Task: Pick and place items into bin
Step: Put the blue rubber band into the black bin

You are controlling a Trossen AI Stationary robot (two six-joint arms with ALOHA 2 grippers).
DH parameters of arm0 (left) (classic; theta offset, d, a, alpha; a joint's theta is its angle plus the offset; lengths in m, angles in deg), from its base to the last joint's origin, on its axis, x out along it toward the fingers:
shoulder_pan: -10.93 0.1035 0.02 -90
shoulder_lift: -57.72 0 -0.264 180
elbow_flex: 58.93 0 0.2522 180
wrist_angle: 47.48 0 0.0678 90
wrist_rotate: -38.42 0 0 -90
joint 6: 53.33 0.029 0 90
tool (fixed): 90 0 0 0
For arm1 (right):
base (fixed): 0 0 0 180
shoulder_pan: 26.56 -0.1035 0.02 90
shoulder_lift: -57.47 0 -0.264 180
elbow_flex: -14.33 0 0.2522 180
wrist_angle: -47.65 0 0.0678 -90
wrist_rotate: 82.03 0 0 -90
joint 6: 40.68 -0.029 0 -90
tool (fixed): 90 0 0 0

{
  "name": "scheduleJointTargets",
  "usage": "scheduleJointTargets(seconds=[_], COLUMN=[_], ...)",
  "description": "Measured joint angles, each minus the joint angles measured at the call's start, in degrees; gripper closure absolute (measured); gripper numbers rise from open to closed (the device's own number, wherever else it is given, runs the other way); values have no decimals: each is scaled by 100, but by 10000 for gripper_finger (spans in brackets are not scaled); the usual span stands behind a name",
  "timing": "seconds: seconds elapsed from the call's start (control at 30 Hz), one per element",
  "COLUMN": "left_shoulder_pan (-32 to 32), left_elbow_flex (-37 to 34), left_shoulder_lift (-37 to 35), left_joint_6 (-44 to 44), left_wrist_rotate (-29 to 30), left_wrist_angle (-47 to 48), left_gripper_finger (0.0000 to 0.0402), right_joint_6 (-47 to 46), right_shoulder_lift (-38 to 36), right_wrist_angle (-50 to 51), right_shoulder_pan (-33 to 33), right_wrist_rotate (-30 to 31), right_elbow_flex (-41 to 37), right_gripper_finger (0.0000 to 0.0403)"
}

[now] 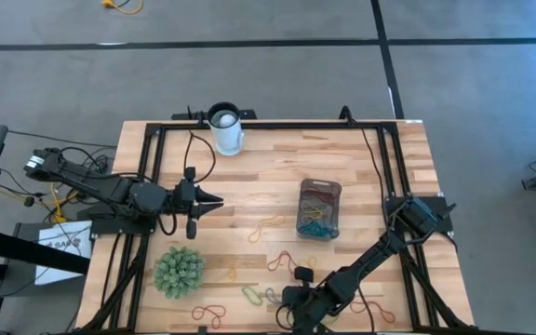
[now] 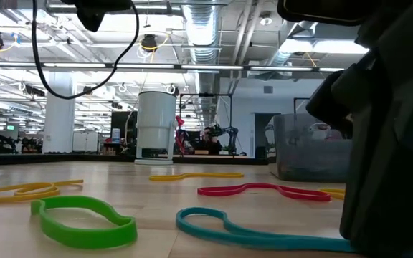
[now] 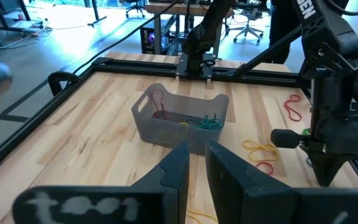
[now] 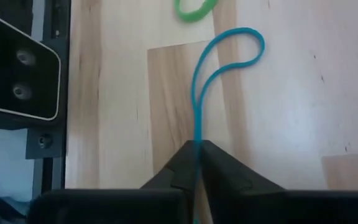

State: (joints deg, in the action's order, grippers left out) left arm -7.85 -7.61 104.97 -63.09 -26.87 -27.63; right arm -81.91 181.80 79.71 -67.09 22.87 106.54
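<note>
Several thin loops lie flat on the wooden table: a teal one [image 4: 229,56], a green one [image 2: 84,218], red ones [image 1: 282,261] and yellow ones [image 1: 268,226]. The clear grey bin [image 1: 319,207] stands right of centre with several loops inside. My right gripper [image 4: 197,149] is low at the near edge, shut on the teal loop [image 2: 264,233]. My left gripper [image 1: 214,199] hovers slightly open above the table's left half, pointing toward the bin [image 3: 179,115] and holding nothing. My right gripper pinches the teal loop near its middle [image 4: 197,134], with the two strands squeezed together between its fingertips. The fingers slant down from the table's right side and point along the loop. The loop lies flat on the table, its rounded end [image 4: 247,43] stretching away from the fingers.
A green spiky ball [image 1: 179,271] sits at the near left. A white cup [image 1: 225,128] stands at the far edge. More loops lie near the front edge, red ones [image 1: 207,312] among them. A black frame [image 1: 277,124] runs along the table's edges.
</note>
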Motion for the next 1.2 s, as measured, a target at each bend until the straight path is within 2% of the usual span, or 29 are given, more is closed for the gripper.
scheduleJointTargets(seconds=[0.13,0.33,0.43,0.73,0.8,1.0,1.2], left_shoulder_pan=[0,0,0,0,0,0,0], left_elbow_flex=[0,0,2,4,4,4,4], left_shoulder_lift=[0,0,0,0,2,2,0], left_joint_6=[0,0,-2,-37,-37,-37,-38], left_wrist_rotate=[-2,-5,-9,-22,-22,-22,-20], left_wrist_angle=[0,0,7,59,59,59,61], left_gripper_finger=[359,358,358,359,359,359,359], right_joint_6=[111,415,416,180,193,222,222], right_shoulder_lift=[-34,-663,-1360,-3170,-3442,-3975,-4135], right_wrist_angle=[-56,237,689,2988,3496,4174,5100], right_shoulder_pan=[2,-81,-104,-65,7,395,969], right_wrist_rotate=[-66,92,514,1894,1937,1951,1418], right_elbow_flex=[-23,-115,-54,-46,-63,-52,-52], right_gripper_finger=[396,402,402,403,403,403,403])
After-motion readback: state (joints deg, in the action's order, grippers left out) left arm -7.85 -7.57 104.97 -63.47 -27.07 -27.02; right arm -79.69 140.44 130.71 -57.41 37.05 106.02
